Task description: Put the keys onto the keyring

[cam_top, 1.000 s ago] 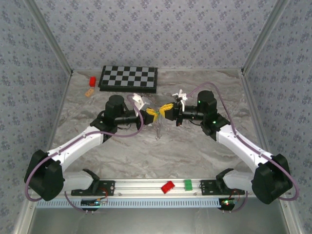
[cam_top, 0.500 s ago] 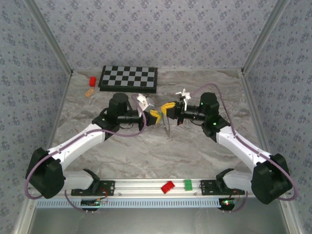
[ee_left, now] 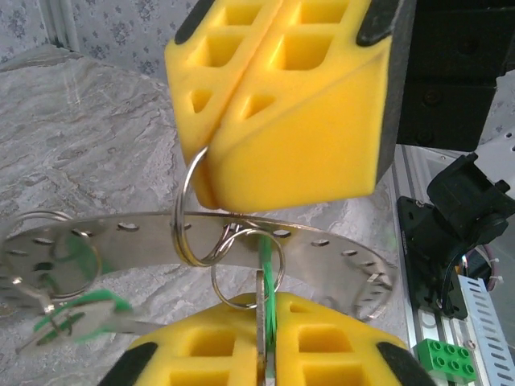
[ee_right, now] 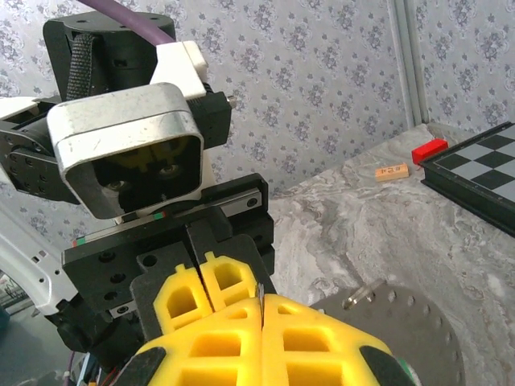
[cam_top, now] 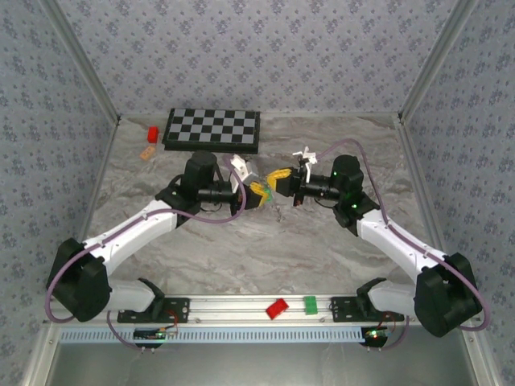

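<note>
**At mid-tabletop (cam_top: 241, 241), both arms meet at the keyring (ee_left: 129, 237)**

Your left gripper (cam_top: 259, 191) comes in from 9 o'clock and your right gripper (cam_top: 278, 177) from 3 o'clock, their tips almost touching. In the left wrist view the keyring runs between them as a flat, grey, perforated band. At 6 o'clock your left jaws stand narrow, with a key (ee_left: 265, 273) showing as a green and silver sliver between the pads. At 12 o'clock your right jaws are pressed together on a thin wire loop (ee_left: 187, 217) that threads the band. A second key (ee_left: 80, 314) hangs blurred at 8 o'clock.
</note>
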`<state>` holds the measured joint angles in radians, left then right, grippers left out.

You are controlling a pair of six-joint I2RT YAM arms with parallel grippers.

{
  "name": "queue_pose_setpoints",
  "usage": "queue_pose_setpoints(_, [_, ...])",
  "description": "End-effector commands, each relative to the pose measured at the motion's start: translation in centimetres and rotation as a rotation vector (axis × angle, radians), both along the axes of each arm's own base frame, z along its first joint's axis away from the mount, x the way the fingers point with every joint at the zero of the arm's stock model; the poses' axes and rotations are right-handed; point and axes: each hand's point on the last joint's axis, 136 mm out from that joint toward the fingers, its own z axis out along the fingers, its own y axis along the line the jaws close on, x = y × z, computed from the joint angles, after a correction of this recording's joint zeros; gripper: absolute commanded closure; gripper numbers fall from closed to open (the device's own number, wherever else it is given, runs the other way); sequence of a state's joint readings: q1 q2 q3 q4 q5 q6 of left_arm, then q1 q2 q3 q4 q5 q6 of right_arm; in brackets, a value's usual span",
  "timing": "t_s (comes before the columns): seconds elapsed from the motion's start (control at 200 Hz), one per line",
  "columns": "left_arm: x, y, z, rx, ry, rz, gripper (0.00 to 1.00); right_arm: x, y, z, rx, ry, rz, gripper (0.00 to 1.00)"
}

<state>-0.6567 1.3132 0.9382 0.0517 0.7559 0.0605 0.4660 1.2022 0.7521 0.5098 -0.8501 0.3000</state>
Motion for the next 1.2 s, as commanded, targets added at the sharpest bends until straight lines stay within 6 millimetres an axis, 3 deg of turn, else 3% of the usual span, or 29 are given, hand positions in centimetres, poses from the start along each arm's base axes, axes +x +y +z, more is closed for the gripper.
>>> queue_pose_setpoints(0.0, [-1.0,-0.2,0.9,-0.007,-0.007,-0.035,0.83,0.3,-0.7,2.4,0.05,-0.082,-0.034,1.0])
queue_pose_setpoints(0.495, [1.5,2.5,4.1,-0.114,-0.118,0.214,0.67,1.0,-1.6,2.3,0.071,-0.094,-0.091,1.0])
queue_pose_setpoints(0.775, [3.4,3.7,5.5,-0.196,-0.072,0.326,0.66,1.2,-2.3,2.6,0.092,-0.109,-0.128,1.0])
queue_pose_setpoints(1.194, [3.2,2.6,8.0,-0.376,0.043,0.214,0.67,0.7,-2.7,4.2,0.176,-0.145,-0.129,1.0])
